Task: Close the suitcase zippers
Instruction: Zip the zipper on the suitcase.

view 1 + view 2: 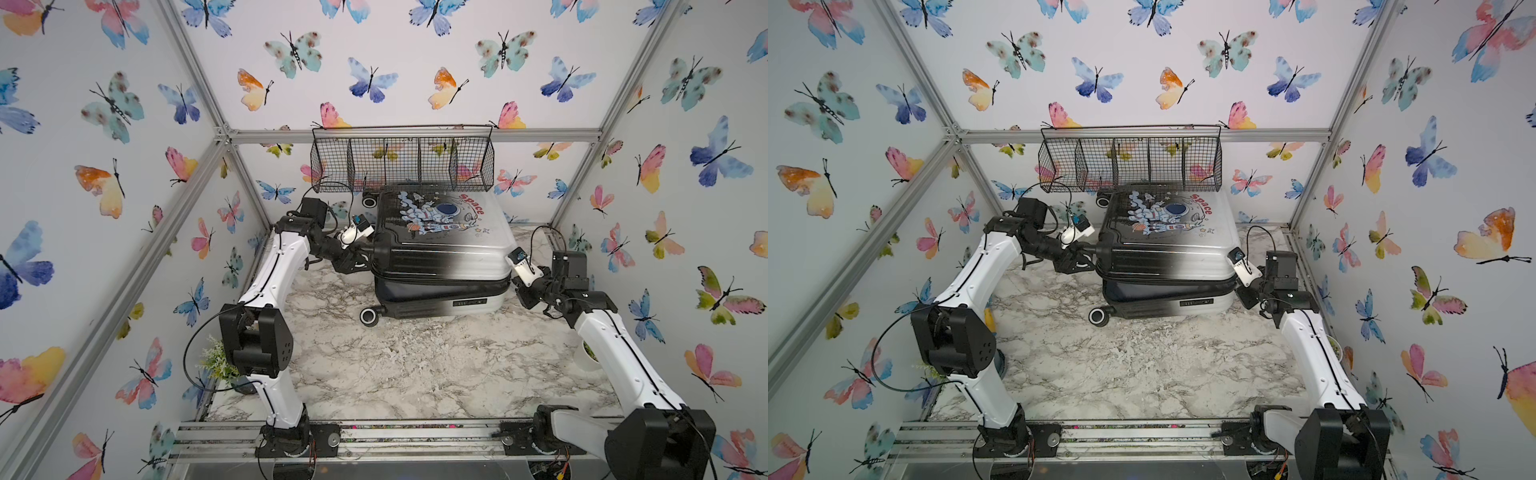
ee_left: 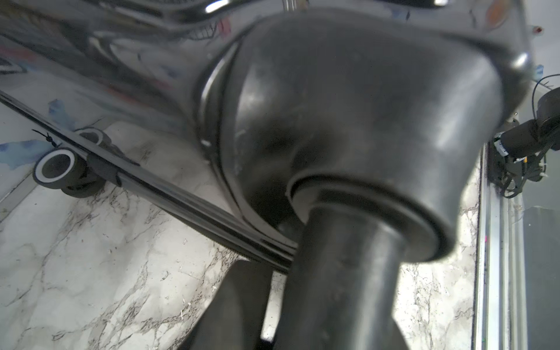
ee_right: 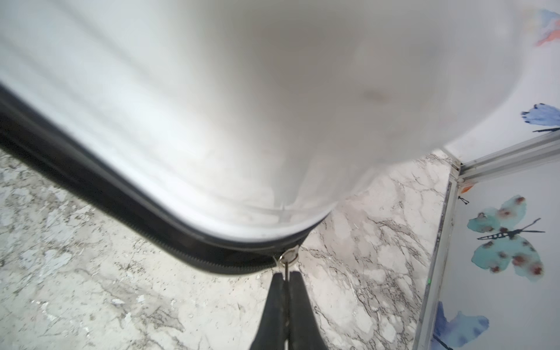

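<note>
Butterfly walls; marble tabletop, wire basket

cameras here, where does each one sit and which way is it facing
Top views: high at the front, looking down and back at the suitcase on the table; left arm and right arm show.
Left wrist: tight against the suitcase's black corner, a wheel beyond; one finger shows.
Right wrist: low beside the white corner, facing the zipper; right gripper shut on the pull.
Shared: all four show suitcase and table.

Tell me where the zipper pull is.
In the right wrist view, the zipper pull sits at the white corner of the suitcase, pinched by the right claw.
</note>
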You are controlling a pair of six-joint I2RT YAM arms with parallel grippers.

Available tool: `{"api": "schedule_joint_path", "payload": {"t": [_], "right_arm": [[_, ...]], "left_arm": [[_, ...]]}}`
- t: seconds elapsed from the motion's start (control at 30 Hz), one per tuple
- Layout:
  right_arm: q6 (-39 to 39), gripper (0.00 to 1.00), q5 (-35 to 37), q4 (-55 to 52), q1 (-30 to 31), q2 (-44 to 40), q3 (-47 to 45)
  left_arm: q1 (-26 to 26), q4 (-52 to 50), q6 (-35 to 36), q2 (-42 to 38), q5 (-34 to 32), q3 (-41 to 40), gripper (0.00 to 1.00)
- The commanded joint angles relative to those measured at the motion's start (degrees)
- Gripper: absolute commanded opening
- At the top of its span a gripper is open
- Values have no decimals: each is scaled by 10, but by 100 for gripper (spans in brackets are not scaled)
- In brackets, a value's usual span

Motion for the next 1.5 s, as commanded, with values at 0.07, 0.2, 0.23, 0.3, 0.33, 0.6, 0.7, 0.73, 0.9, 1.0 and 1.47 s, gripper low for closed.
{"api": "schedule_joint_path", "payload": {"t": [0.07, 0.2, 0.23, 0.3, 0.33, 0.6, 0.7, 0.73, 0.9, 1.0, 1.47], "right_arm": [[13, 3, -115, -94, 26, -38, 19], [76, 3, -127, -93, 105, -52, 14], [104, 3, -117, -76, 138, -59, 6], [161, 3, -92, -30, 208, -71, -8], [189, 3, -83, -3, 240, -75, -14], [323, 3, -22, 152, 430, -35, -26], [363, 3, -10, 218, 477, -26, -35], [371, 3, -14, 240, 490, -22, -41], [385, 3, -19, 267, 559, -6, -40], [410, 3, -21, 310, 593, 0, -48], [421, 3, 165, 242, 579, -106, -147]], "left_arm": [[-4, 86, -185, -14, -112, 16, 0], [-16, 64, -216, -7, -119, 36, 0], [-22, 61, -224, -8, -119, 39, 0], [-33, 60, -237, -16, -119, 36, 0], [-39, 59, -245, -20, -120, 35, 0], [-106, 39, -315, -72, -123, -14, 0], [-124, 44, -351, -107, -132, -48, 0], [-130, 48, -364, -119, -130, -64, 0], [-172, 101, -466, -173, -116, -135, 0], [-207, 156, -545, -203, -124, -170, 0], [-320, 152, -653, -222, -165, -254, 0]]}}
